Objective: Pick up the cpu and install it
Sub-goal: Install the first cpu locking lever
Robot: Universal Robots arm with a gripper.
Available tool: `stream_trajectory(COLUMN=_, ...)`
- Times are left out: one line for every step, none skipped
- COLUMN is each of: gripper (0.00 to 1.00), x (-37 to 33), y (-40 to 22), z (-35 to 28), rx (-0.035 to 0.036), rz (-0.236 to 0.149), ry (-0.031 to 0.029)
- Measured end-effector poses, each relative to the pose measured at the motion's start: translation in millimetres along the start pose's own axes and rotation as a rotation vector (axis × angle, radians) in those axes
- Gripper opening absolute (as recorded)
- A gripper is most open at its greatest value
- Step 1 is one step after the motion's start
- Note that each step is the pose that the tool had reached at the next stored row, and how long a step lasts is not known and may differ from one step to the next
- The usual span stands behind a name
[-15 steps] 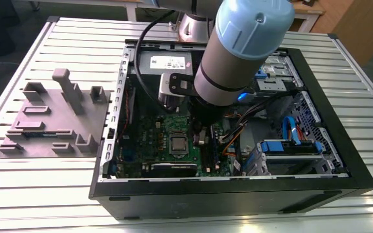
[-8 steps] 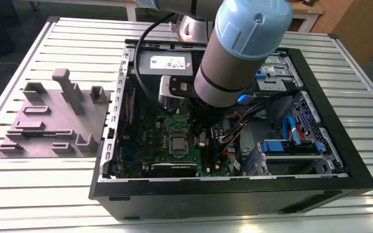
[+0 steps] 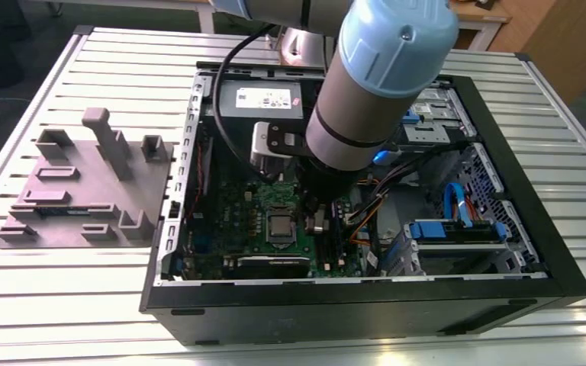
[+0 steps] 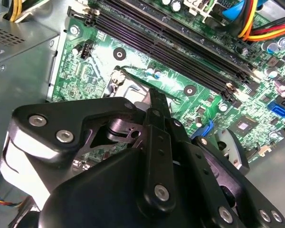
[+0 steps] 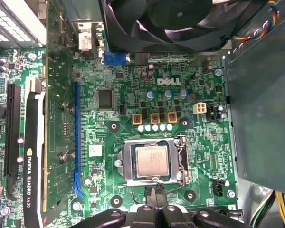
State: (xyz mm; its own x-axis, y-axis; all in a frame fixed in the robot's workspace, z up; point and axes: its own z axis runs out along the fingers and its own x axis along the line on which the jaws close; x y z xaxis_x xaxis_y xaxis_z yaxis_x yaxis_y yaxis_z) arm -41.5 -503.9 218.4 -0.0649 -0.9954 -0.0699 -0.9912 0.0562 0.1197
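First wrist view shows the cpu [image 5: 152, 160] lying flat inside its socket [image 5: 127, 161] on the motherboard [image 5: 133, 95]. My pincer [image 5: 155, 195] hangs just beside the socket, its fingers narrow, almost together, holding nothing. To do well, I think I must stay square to the socket and press nothing.

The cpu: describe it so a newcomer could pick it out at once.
Start at the open black computer case on the slatted metal table, then find the green motherboard inside. The cpu is the small flat square chip with a silver-grey metal top, lying in a metal-framed socket; nothing else nearby is square and shiny.
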Motion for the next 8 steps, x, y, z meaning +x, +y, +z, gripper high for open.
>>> stream_trajectory(gripper=0.1, x=0.1, y=-0.2, z=0.7, rx=-0.0001, rz=-0.002, ry=0.0019)
stream_trajectory(gripper=0.1, x=0.2, y=-0.3, z=1.4, rx=-0.0002, rz=-0.005, ry=0.0036)
stream_trajectory(gripper=0.1, x=0.3, y=-0.5, z=2.1, rx=-0.0003, rz=-0.007, ry=0.0053)
stream_trajectory(gripper=0.1, x=0.4, y=-0.7, z=2.9, rx=-0.0003, rz=-0.01, ry=0.0075)
stream_trajectory(gripper=0.1, x=0.4, y=-0.9, z=3.7, rx=-0.0004, rz=-0.013, ry=0.0106)
stream_trajectory(gripper=0.1, x=0.5, y=-1.0, z=4.5, rx=-0.0004, rz=-0.016, ry=0.0149)
stream_trajectory(gripper=0.1, x=0.6, y=-1.1, z=5.2, rx=-0.0003, rz=-0.02, ry=0.021)
stream_trajectory(gripper=0.1, x=0.6, y=-1.2, z=5.6, rx=-0.0001, rz=-0.022, ry=0.0275)
